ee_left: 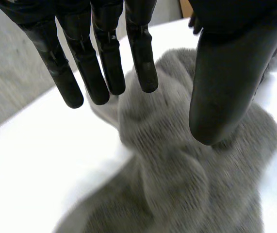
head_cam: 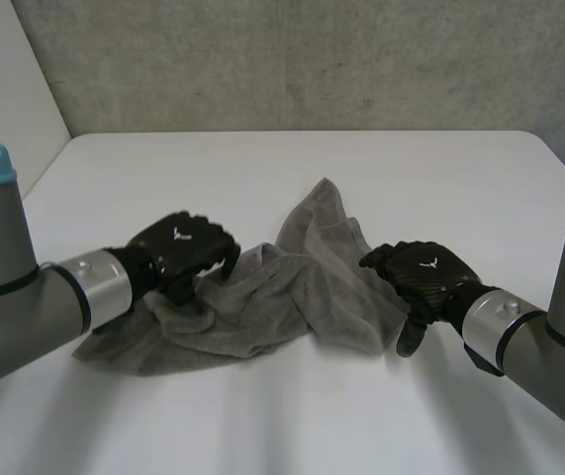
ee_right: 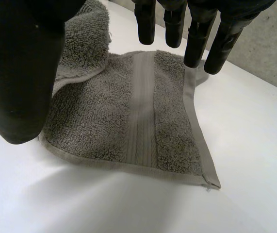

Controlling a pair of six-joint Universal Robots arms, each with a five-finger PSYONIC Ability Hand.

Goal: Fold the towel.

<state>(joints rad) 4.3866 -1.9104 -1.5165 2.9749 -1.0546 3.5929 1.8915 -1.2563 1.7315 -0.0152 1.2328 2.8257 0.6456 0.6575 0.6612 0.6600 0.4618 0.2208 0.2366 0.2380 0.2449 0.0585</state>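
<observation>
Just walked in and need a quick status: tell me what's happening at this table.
A two-armed robot is working on a grey towel, which lies crumpled and unfolded on the white table. The left hand is over the towel's left part, the right hand at its right edge. Both have straight fingers and grip nothing.

R hand [ee_right: 24,73] open, fingers straight — over grey towel [ee_right: 128,121] corner on white table [ee_right: 254,145].

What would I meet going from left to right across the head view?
The left arm → left hand → towel → right hand → right arm.
</observation>
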